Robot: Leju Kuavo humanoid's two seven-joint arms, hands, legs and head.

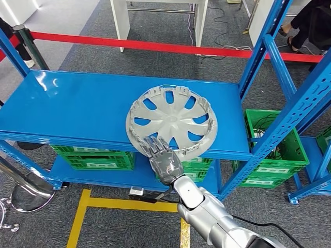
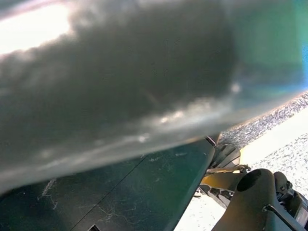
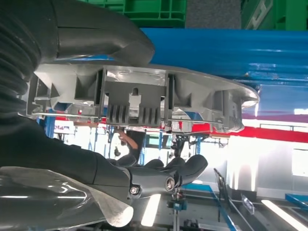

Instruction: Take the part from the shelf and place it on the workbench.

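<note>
Nearest the camera, the right hand reached to the near rim of the hubcap, which lay flat on the blue shelf, overhanging its front edge. From the wrist, the thumb lay on one face and the fingers stood apart from the other, not clamped. The hubcap looked light, stiff, thin plastic, likely slippery; the rim seemed the best hold. The left hand's state could not be told.

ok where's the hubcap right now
In the head view, the hubcap lies on the blue shelf, right of centre at its front edge, with the right hand at its rim.
</note>
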